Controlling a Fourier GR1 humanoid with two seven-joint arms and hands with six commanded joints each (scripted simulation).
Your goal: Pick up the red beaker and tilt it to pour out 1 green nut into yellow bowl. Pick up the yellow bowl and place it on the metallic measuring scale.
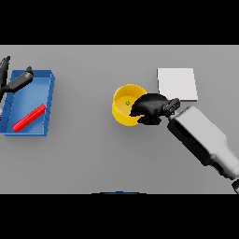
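Observation:
The yellow bowl (122,110) stands near the table's middle, and one green nut (128,103) lies inside it. My right hand (150,107) is at the bowl's right side, its fingers curled over the rim. Just behind and to the right of that hand lies the metallic scale (177,84), a flat pale square with nothing on it. The red beaker (29,117) lies on its side in the blue tray (47,98) at the far left. My left hand (17,82) hovers over the tray's back left corner with its fingers spread, holding nothing.
The blue tray takes up the left edge of the table. My right forearm (203,138) crosses the lower right area on a slant.

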